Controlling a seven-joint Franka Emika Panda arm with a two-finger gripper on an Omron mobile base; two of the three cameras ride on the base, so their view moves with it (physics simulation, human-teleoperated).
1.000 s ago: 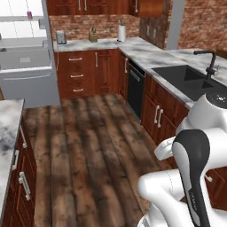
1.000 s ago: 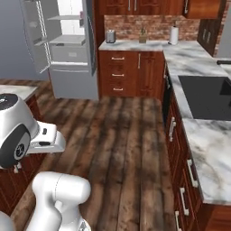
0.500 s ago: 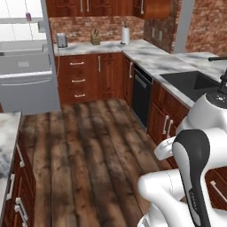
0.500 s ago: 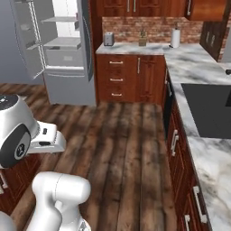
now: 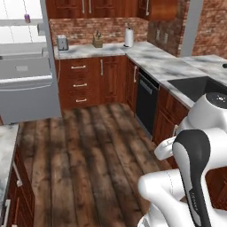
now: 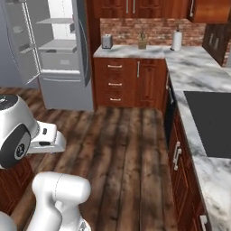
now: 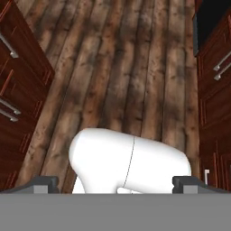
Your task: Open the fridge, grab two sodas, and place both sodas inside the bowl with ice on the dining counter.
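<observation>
Left base view catches a purple soda (image 5: 27, 18); right's fridge (image 6: 54, 54) gapes.

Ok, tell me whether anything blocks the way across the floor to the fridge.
Nothing visible does: bare wood floor runs up to the fridge, whose door stands open. A purple soda sits on an upper shelf.
</observation>
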